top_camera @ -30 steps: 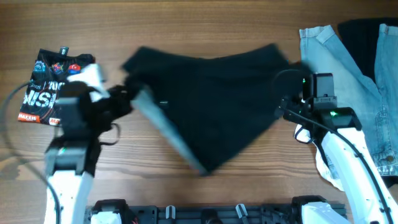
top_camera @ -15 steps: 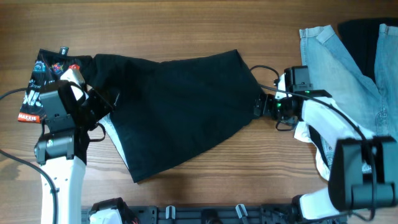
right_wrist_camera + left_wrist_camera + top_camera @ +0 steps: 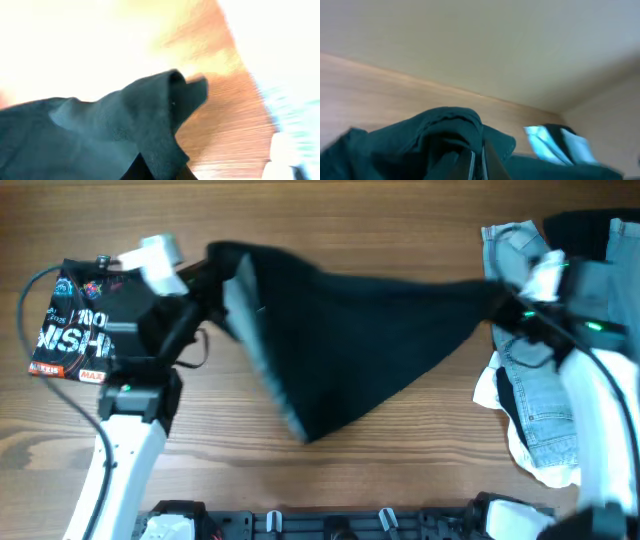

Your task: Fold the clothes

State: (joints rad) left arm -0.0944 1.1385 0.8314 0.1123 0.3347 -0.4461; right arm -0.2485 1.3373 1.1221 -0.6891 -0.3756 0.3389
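Overhead: left pincer [image 3: 213, 266] and right pincer [image 3: 499, 306] each clamp the black shorts [image 3: 350, 340], stretched over the table [image 3: 350, 220]; even tension should lay them flat.

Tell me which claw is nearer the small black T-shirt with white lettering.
Left. The left claw holds the plain black fabric shorts just right of that T-shirt; the right claw holds their far end across the table, by the light-blue denim.

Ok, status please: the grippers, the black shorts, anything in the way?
Left gripper shut on the black shorts, right gripper too. Shorts hang stretched between them. Jeans at far right, printed T-shirt at far left.
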